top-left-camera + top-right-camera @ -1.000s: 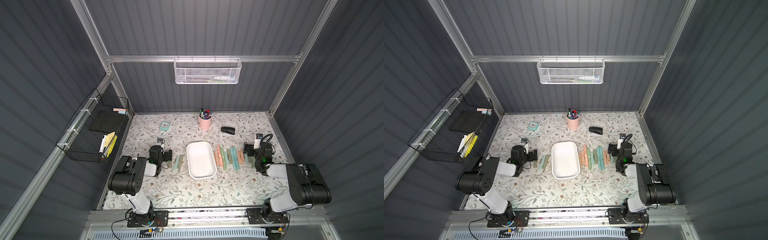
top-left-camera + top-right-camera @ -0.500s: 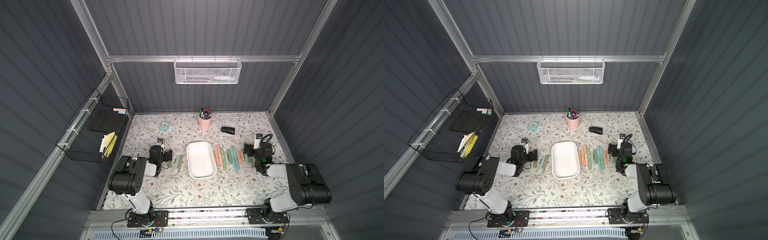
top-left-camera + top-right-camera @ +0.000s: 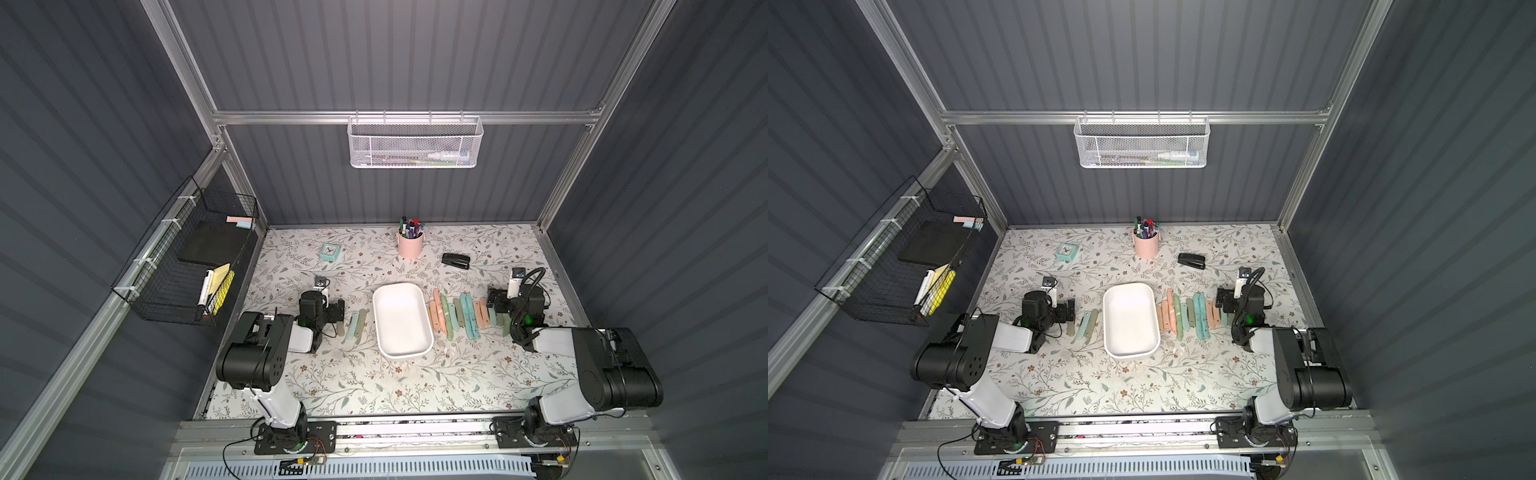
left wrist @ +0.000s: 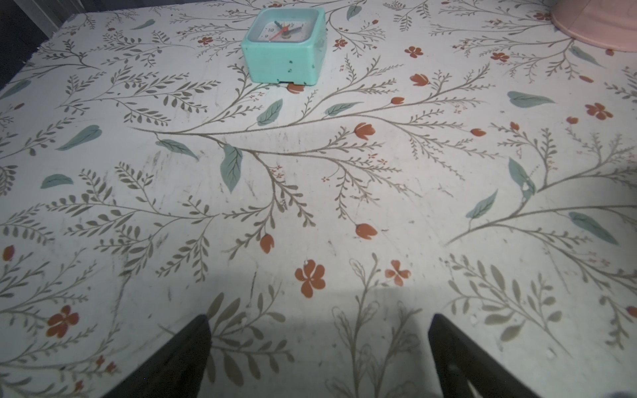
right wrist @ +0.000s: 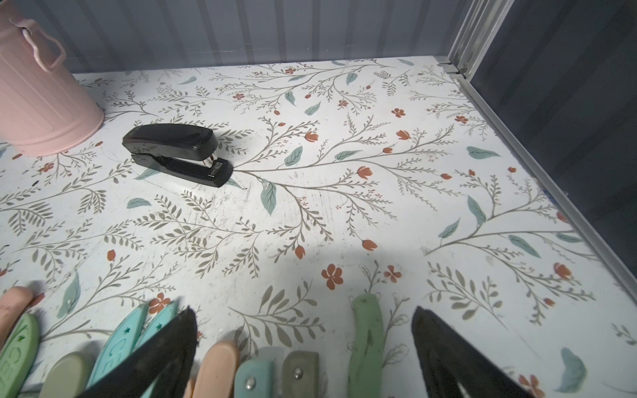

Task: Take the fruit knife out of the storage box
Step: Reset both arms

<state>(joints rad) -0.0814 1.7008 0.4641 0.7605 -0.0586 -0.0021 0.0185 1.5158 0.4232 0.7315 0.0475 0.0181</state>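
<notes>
Both top views look down from high in front, sharing the whole scene. The wrist cameras sit low over the floral-printed white tabletop (image 4: 413,206), facing rearward.

Tabletop (image 3: 374,386) is showing a white ground with grey-green sprigs and rust flowers. Storage box (image 3: 405,353) is reading plain white; knives (image 3: 467,316) are running pink, sage, teal. Clock (image 4: 284,44) is showing mint; stapler (image 5: 175,151) black; bucket (image 5: 38,89) pink.

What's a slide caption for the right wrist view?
Right gripper, jaws open, over a row of pastel fruit knives on the floral table; black stapler and pink bucket beyond.
</notes>
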